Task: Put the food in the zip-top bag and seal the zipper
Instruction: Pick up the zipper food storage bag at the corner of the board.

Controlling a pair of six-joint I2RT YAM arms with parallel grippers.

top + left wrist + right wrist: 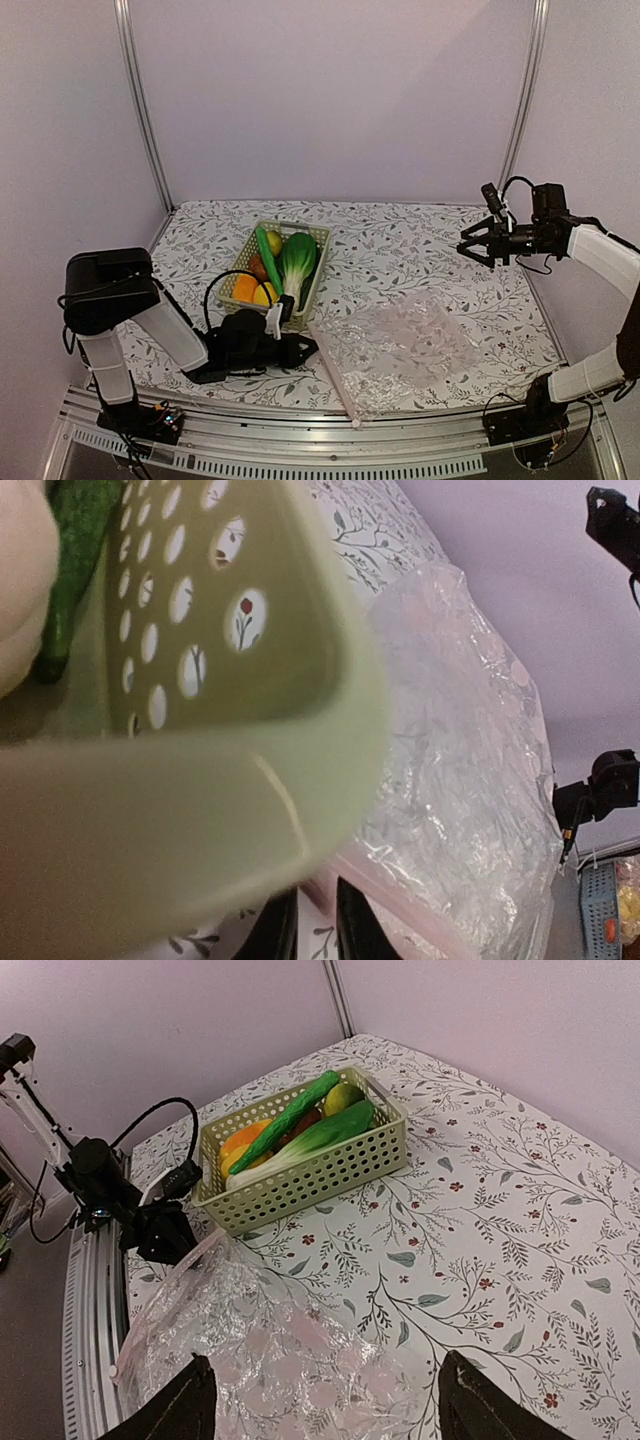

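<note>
My left fingers (280, 935) were drawn nearly together, low on the table (400, 240), with only a sliver of flowered cloth showing between them. The zipper (400, 920), a pale pink strip, ran just beside them. Whether my left gripper (305, 347) actually pinched that edge, I could not tell. My right gripper (470, 243) hung high at two o'clock, jaws spread wide and empty.

The zip-top bag (400, 345) lay flat at three o'clock, clear, crinkled and glossy. All the food sat at twelve o'clock in the basket (320, 1175), which was pale green plastic with punched holes. A long ridged cucumber (290, 1120) lay there beside a white-stemmed bok choy (320, 1140) and a round orange piece (240, 1140).

I judged the film the main risk. Slick and thin, it could slip from a shallow pinch, or both layers could be caught together and keep the mouth shut. The basket's corner pressed close, so a careless lift might drag it and spill the produce.
</note>
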